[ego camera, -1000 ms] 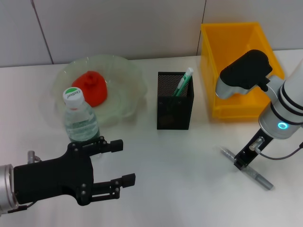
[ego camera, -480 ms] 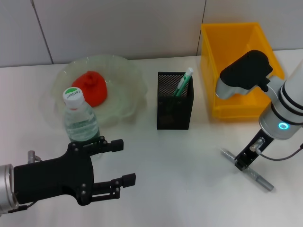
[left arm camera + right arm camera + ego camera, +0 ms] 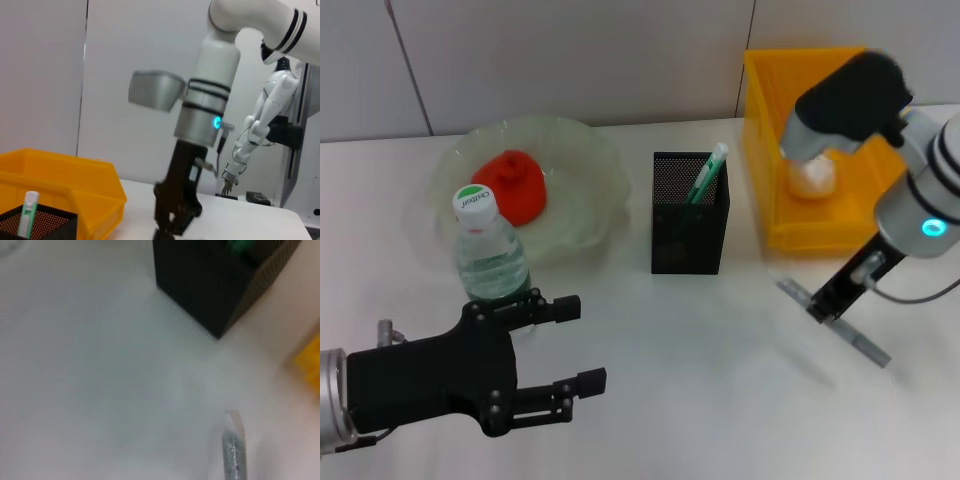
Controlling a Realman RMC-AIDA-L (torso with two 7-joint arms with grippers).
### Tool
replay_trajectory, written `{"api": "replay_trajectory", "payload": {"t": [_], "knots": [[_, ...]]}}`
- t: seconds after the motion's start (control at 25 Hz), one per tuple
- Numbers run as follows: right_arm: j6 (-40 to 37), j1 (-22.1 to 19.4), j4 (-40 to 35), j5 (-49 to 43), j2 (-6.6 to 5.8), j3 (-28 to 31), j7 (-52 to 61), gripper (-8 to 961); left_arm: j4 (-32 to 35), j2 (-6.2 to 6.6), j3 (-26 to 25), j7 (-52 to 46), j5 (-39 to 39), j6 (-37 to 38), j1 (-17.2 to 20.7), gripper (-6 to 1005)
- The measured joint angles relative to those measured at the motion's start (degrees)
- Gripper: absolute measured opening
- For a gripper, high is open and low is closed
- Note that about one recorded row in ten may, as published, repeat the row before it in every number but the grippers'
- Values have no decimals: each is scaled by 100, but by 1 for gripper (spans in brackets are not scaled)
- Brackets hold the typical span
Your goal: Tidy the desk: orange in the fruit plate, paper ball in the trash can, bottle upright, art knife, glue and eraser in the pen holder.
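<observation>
White desk (image 3: 720, 400): pen holder (image 3: 689, 228) beside yellow bin (image 3: 770, 150); R pincer (image 3: 823, 308) gripping art knife (image 3: 835, 322), L pincer (image 3: 570, 345) open.

Left arm: you have it low at the near left of the table, its forearm lying roughly level and pointing toward the middle. Black left gripper (image 3: 582, 343): fingers spread apart, one upper and one lower, nothing between them.

Right arm: you have it raised at the far right, white and grey links with a black elbow cover, a lit blue-green ring on the wrist segment, the wrist angled down and inward toward the tabletop. Black right gripper (image 3: 823, 307): its fingers are closed on a slim grey art knife (image 3: 850, 335), gripped near its middle, the knife tilted with its far end lower.
</observation>
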Motion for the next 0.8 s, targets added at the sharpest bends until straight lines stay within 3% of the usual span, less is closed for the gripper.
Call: {"api": "replay_trajectory", "payload": {"t": [0.24, 0.48, 0.8], "knots": [[-342, -113, 1347, -2, 6, 126, 64, 122, 0, 0, -21, -9, 0, 21, 6, 789], [-232, -143, 1811, 9, 8, 114, 66, 120, 0, 0, -24, -9, 0, 23, -5, 790], [1210, -338, 1814, 502, 15, 13, -41, 121, -56, 0, -25, 2, 1, 25, -68, 790]]}}
